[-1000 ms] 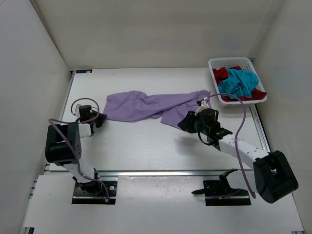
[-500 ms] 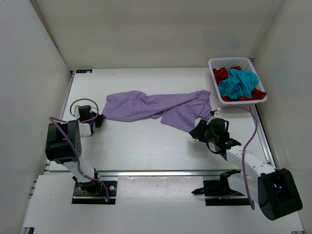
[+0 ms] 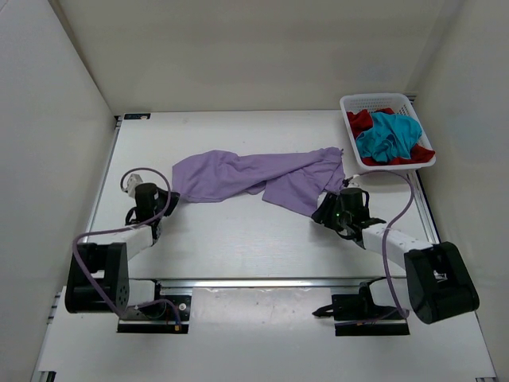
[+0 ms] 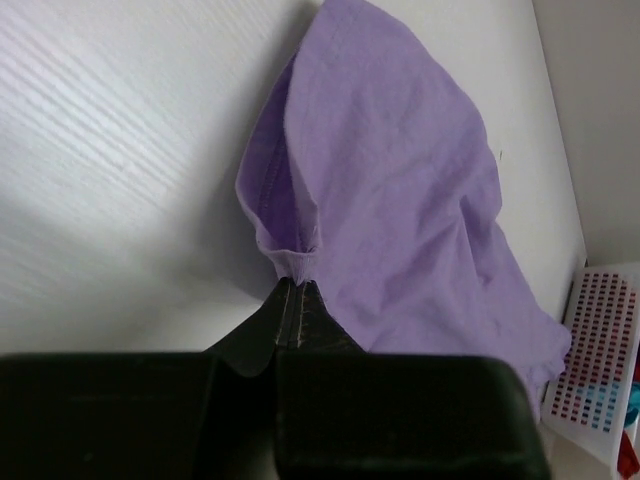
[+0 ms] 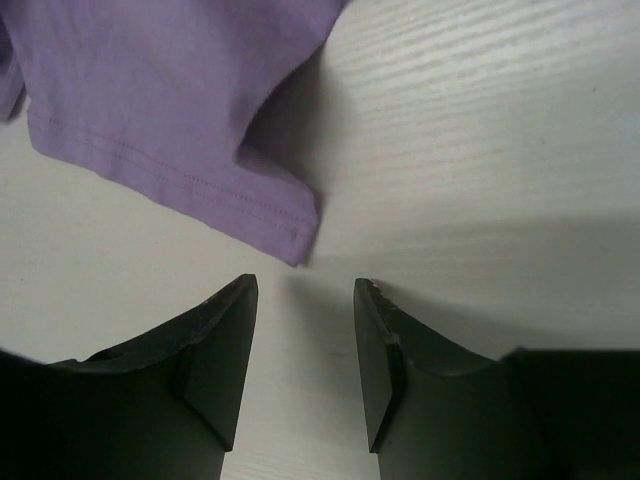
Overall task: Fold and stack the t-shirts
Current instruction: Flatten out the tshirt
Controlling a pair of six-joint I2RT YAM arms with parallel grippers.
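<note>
Since a second ago, the left arm is noted as raised slightly, the right one lowered toward the table [image 3: 238,247] and drawn back from above the cloth. Left gripper [image 4: 297,290]: jaws pressed together, pinching the near left corner of the lavender t-shirt [image 3: 246,177], presumably so that this end is anchored for spreading. Right gripper [image 5: 305,285]: jaws spread, nothing between them, lined up just short of a hemmed corner at the shirt's right end; a matching pinch is judged to be intended. The shirt is found bunched and twisted across mid-table, not yet flat. Red t-shirt [image 3: 359,121] and teal t-shirt [image 3: 390,134] are left in the basket [image 3: 374,99] at the far right corner. Bare table is available near and far of the shirt; the basket and side walls limit rightward pulling.
</note>
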